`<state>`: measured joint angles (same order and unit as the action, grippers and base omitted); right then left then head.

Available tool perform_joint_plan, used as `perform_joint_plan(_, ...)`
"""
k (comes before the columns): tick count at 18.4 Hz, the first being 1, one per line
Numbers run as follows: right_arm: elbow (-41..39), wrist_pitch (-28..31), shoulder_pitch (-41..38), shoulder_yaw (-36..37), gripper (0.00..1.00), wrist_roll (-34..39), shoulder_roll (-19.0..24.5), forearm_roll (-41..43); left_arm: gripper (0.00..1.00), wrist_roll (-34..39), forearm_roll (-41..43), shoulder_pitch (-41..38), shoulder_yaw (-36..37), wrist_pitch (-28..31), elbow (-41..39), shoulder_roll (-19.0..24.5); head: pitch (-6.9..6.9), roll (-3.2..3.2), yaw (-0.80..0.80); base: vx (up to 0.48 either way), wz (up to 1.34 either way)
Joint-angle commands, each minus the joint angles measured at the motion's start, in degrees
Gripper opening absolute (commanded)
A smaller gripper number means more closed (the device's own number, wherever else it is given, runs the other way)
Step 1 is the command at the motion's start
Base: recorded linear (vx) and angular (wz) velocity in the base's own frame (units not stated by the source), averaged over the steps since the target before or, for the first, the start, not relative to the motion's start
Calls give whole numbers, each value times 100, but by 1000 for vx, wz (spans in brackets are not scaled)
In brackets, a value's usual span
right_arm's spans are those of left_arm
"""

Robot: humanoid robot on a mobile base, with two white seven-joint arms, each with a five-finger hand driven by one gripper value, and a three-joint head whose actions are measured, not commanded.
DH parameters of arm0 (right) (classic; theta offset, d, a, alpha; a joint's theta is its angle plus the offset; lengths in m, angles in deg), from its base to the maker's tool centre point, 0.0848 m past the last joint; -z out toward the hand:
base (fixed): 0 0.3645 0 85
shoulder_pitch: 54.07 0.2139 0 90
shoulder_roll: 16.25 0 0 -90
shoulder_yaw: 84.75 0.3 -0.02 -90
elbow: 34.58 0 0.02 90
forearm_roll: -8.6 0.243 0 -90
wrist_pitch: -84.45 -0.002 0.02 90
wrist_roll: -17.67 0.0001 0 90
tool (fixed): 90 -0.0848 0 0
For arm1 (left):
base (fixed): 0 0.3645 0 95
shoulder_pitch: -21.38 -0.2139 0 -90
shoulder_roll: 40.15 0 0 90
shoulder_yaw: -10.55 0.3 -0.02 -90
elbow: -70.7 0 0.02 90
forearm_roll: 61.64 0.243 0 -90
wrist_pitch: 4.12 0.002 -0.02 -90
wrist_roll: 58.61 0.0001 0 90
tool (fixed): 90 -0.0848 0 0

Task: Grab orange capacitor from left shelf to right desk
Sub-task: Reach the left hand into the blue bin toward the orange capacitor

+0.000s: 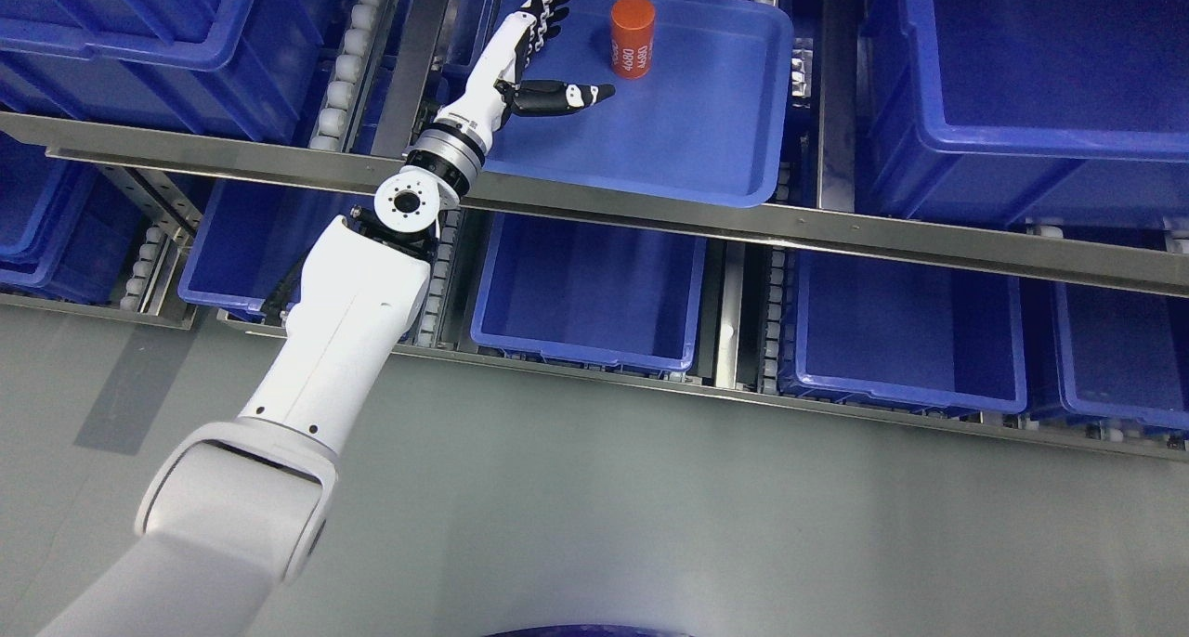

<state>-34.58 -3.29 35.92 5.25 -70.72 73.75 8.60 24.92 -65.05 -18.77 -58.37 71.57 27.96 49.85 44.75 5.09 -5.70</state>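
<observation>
Orange capacitor (633, 36) stands upright in a shallow blue tray (706, 145) on the upper level of the shelf (650, 212), its long axis vertical and its round top toward the camera, with white print running down its side. It sits in the tray's far part, near the back rim and well clear of the left, right and front rims.

From the left, the left arm (344, 340) rises from the lower left corner, crosses the shelf's metal front rail and reaches into the tray. The left robot hand (534, 57) is open and holds nothing: its fingers (550, 6) stretch toward the tray's back rim, and the thumb (567, 96) juts out to the right, below the capacitor. The hand is just left of the capacitor, not touching it.

Right of the capacitor the tray floor is bare up to the right rim. Deeper blue bins (1022, 89) flank the tray, and more sit on the lower level.
</observation>
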Motion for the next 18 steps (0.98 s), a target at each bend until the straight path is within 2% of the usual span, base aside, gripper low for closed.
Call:
perform_joint_plan(1, -193, 3, 9, 62, 100, 24, -100, -26, 98, -195, -81, 261, 494, -29, 1093, 100, 0, 0, 0, 0, 0)
perform_joint_plan(8, -193, 3, 9, 62, 100, 24, -100, -26, 98, -231, -177, 261, 529, -108, 787, 100, 0, 0, 0, 71, -21)
perform_joint_plan(13, -193, 3, 9, 62, 100, 24, -100, -26, 98, -688, -678, 253, 626, -99, 259, 100, 0, 0, 0, 109, -1)
perform_joint_plan(18, -193, 3, 9, 62, 100, 24, -100, -26, 96, -759, -933, 235, 828, -99, 249, 100, 0, 0, 0, 54, 0)
